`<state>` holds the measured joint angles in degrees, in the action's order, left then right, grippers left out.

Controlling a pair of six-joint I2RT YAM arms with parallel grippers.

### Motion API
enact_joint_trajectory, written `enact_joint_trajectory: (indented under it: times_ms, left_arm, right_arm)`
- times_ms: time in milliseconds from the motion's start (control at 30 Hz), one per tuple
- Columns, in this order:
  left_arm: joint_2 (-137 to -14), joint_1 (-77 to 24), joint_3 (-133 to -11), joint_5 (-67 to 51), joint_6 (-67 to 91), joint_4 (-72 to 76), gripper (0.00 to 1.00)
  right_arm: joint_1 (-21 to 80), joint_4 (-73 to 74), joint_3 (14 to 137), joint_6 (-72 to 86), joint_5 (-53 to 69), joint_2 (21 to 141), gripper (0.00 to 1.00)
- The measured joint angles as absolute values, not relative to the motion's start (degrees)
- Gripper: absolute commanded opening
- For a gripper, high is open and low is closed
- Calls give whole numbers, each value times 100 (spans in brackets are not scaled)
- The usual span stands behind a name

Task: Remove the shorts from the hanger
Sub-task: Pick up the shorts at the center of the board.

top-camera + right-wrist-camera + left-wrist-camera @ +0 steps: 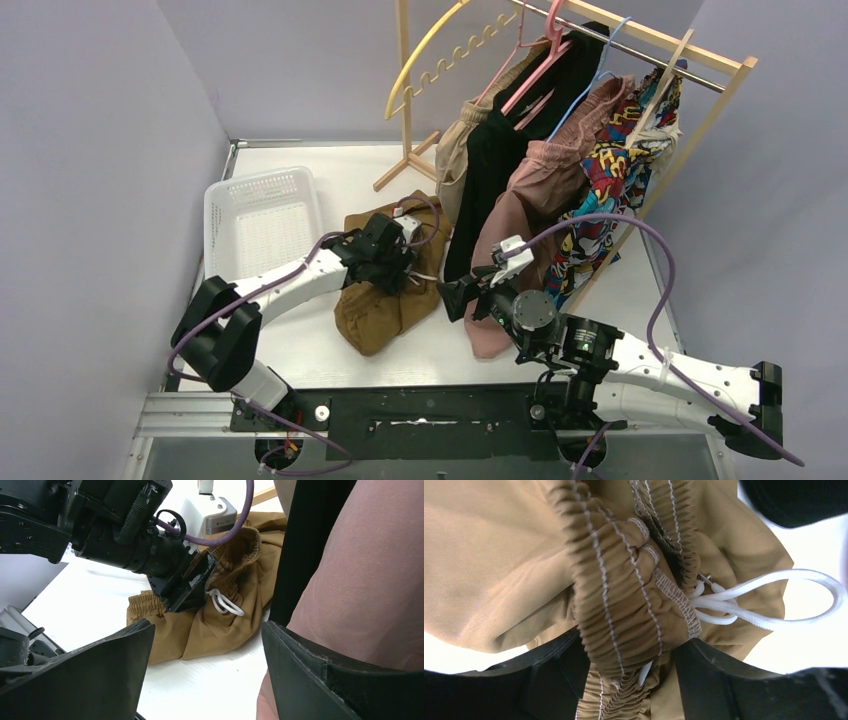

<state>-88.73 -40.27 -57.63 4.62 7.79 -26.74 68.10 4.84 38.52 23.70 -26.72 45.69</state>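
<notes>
The olive-brown shorts [380,305] lie crumpled on the white table. My left gripper [397,268] is half open around their gathered waistband [624,595], with the white drawstring [774,600] looping out to the right. My right gripper [462,297] is open and empty, raised beside the dusty pink shorts [525,200]. In the right wrist view it frames bare table [207,650], with the olive-brown shorts [220,625] ahead and pink fabric [370,580] at the right finger. The beige-tan shorts [460,140] and black shorts [500,160] hang on the rack.
A wooden clothes rack [640,35] stands at the back right, with a colourful patterned garment [610,180] at its right end and a bare yellow hanger [430,45] at its left. A white mesh basket [262,220] sits at the left.
</notes>
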Motion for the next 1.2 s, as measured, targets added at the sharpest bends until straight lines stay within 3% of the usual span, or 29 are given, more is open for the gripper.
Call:
enact_joint_trajectory:
  times_ms: [133, 433, 833, 933, 1100, 1167, 1200]
  left_arm:
    - [-8790, -4005, -5749, 569, 856, -2423, 80]
    - [-8392, -3771, -5605, 611, 845, -1850, 82]
    - [-9559, -3839, -5087, 191, 950, -917, 82]
    - [-9583, -3913, -5009, 336, 1068, -801, 70]
    - [-9666, -4171, -5105, 685, 1487, -843, 16]
    - [-9657, -4296, -5094, 692, 1678, -808, 1]
    - [-9629, -4338, -5070, 698, 1769, -781, 0]
  right_arm:
    - [6810, 484, 3852, 2434, -2707, 4504, 80]
    - [6810, 687, 3830, 2755, -3216, 4462, 84]
    - [6810, 845, 3774, 2965, -3437, 4287, 85]
    - [6810, 867, 3769, 2995, -3476, 4237, 85]
    - [6810, 910, 3758, 3065, -3544, 4187, 85]
    - [6807, 934, 3756, 3081, -3579, 4178, 85]
    - [6807, 952, 3756, 3089, -3590, 4176, 85]
